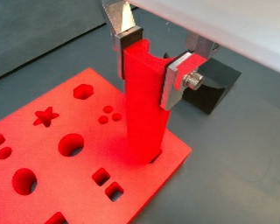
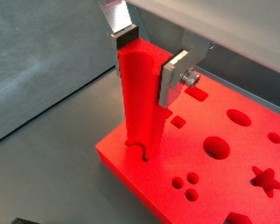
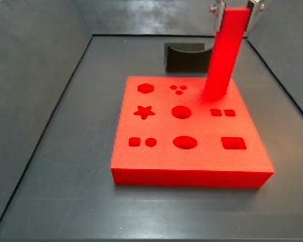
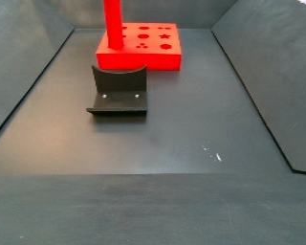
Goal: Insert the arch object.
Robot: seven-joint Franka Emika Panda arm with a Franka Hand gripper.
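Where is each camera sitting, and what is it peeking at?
Wrist view: rides on the arm, looking down at the gripper shut on the arch object, whose foot meets the red board; silver fingers show.
Wrist view: same perch, from the opposite side of the arch object; fingers show.
Side view: high beside the table, facing the red board with the dark grey block behind it; only the gripper tip shows.
Side view: far down the table, the dark grey block in front of the board.
All share the arch object.
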